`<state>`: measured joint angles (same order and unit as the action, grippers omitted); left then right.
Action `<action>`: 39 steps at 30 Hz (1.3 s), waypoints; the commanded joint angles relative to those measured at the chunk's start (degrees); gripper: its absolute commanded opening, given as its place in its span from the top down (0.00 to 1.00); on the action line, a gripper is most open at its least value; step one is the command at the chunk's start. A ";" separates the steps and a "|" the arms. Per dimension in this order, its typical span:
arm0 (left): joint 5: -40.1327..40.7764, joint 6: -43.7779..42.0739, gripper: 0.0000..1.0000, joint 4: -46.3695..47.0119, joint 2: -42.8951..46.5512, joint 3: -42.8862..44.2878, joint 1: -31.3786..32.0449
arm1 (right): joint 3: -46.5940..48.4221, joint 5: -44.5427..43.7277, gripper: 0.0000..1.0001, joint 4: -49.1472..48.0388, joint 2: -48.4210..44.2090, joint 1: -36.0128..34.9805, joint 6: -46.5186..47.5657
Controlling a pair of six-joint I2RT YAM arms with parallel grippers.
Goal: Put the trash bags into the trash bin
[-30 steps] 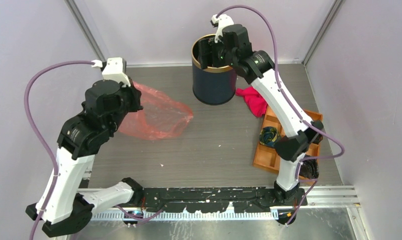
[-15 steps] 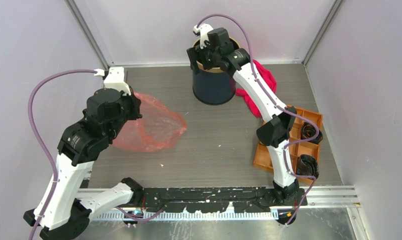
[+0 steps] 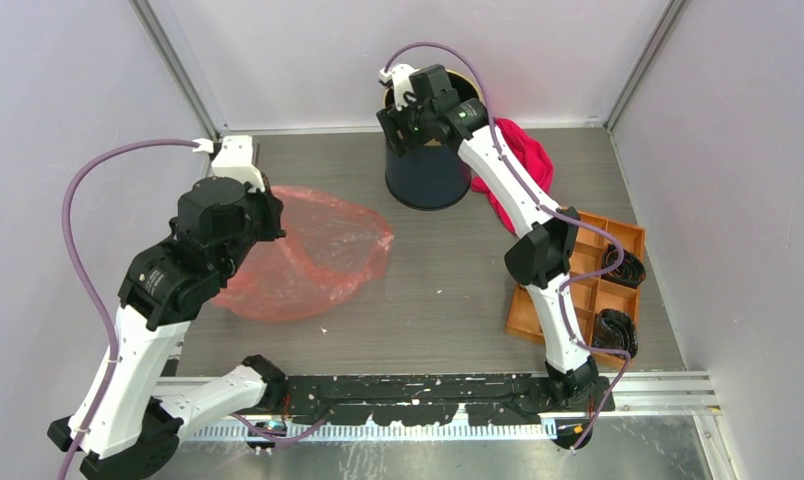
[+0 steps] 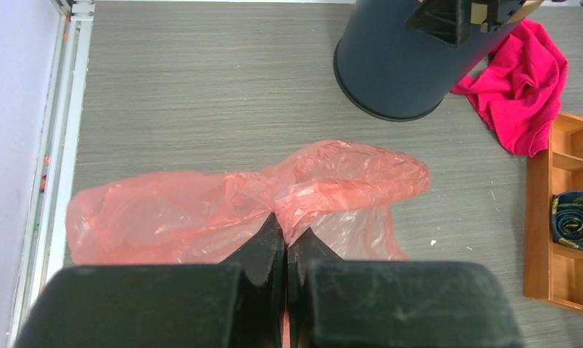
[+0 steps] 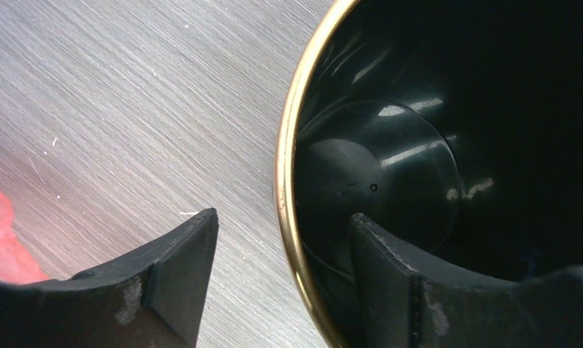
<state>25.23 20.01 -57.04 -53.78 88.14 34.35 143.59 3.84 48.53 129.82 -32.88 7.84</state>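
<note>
The translucent red-pink trash bag [image 3: 313, 260] hangs from my left gripper above the table, left of centre; it also shows in the left wrist view [image 4: 223, 210]. My left gripper [image 4: 285, 232] is shut on a pinch of the bag's film. The dark navy trash bin [image 3: 425, 175] with its gold rim [image 5: 285, 181] stands at the back centre, its black inside empty. My right gripper [image 5: 281, 225] is open and straddles the bin's left rim, one finger outside, one inside. In the top view the right gripper [image 3: 403, 125] sits over the bin's left edge.
A magenta cloth [image 3: 513, 170] lies right of the bin, also in the left wrist view [image 4: 524, 80]. An orange compartment tray [image 3: 543, 305] with dark items stands at the right. Walls close in the back and both sides.
My right gripper has moved left across the bin's mouth onto its left rim. The red bag has billowed wider above the table, with my left gripper still holding it.
</note>
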 commanded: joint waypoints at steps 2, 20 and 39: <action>0.18 -1.55 0.99 2.16 0.51 -0.28 -0.33 | 6.40 3.33 0.37 5.72 0.54 0.02 2.54; 10.18 -0.09 1.00 5.53 0.09 6.76 -0.34 | 6.79 6.23 0.48 11.15 1.20 0.01 3.76; 15.97 0.08 1.00 18.05 4.39 10.13 -0.34 | 4.99 8.58 0.65 14.00 1.08 -1.03 2.90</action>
<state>40.07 19.51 -44.25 -49.45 98.67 34.35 148.70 9.02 55.70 130.56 -32.12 12.53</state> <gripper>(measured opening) 0.010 0.370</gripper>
